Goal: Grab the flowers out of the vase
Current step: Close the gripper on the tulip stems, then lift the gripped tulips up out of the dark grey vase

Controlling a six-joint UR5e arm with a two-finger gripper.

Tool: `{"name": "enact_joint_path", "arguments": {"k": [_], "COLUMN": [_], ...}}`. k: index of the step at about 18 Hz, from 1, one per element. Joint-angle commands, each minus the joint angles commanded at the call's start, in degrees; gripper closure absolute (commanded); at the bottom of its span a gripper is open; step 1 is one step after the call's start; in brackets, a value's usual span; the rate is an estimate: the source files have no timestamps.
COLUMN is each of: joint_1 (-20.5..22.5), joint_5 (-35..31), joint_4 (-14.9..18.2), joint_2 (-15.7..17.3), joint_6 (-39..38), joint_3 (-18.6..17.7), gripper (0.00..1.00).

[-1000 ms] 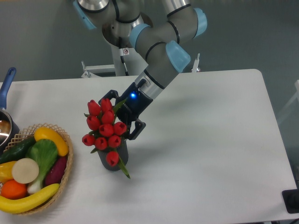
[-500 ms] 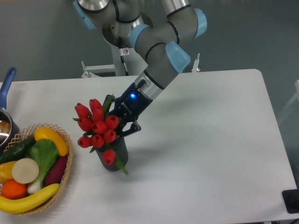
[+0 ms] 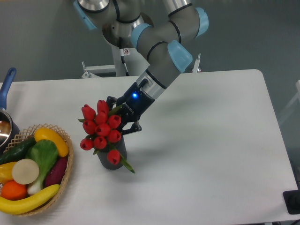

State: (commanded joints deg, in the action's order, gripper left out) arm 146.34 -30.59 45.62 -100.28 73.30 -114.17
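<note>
Left of centre in the frame, on a white worktop (image 3: 211, 140), stands a dark grey vase (image 3: 114, 157) with a bunch of red tulip flowers (image 3: 101, 130) rising out of it. Their buds cluster above the vase's mouth and lean toward the upper left; one bud and a green leaf droop down over its front. A grey robot arm with light blue joints reaches down from the upper middle of the frame. Its black gripper (image 3: 123, 123) sits just right of and partly behind the buds, a small blue light glowing on its body. The jaws appear closed around the stems behind the buds, though the buds hide the actual contact. The stems' lower ends seem to be inside the vase, so the flowers look gripped but not yet free.

In the lower left corner sits a wicker basket (image 3: 67, 161) of fruit and vegetables, close to the vase. A blue-handled pot (image 3: 6, 93) is cut off by the left edge.

Risks, as a judgement: the vase looks light, and stems dragging on its rim could lift or tip it toward the basket. A slanted pull would make that more likely. The grip may also have missed some stems, leaving those behind.
</note>
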Motion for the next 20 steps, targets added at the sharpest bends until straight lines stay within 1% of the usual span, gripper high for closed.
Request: {"name": "enact_joint_path", "arguments": {"k": [3, 11, 15, 20], "joint_1": [0.53, 0.97, 1.05, 1.23], "joint_5": [0.7, 2.46, 2.9, 2.99], "joint_4": [0.0, 0.0, 0.0, 0.09], "joint_2": [0.53, 5.97, 7.99, 8.53], "joint_6": [-1.57, -11.76, -15.37, -19.16], "joint_3": [0.52, 1.49, 1.93, 4.48], "gripper": [0.7, 0.7, 0.7, 0.7]}}
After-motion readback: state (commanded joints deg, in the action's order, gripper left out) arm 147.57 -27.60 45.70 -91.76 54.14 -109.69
